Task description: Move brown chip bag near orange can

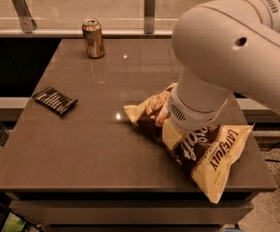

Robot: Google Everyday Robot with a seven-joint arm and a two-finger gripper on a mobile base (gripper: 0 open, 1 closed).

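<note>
The brown chip bag [205, 149], dark brown and pale yellow with "LATE JULY" print, lies flat at the front right of the dark table [82, 153], its right end at the table's edge. The orange can [93, 38] stands upright at the back left, far from the bag. My gripper [173, 132] is down on the middle of the bag, mostly hidden under the big white arm [227, 52], which also covers the bag's upper part.
A small flat black packet [55, 100] lies near the table's left edge. A glass railing with metal posts [149, 4] runs behind the table. The floor drops away past the front and right edges.
</note>
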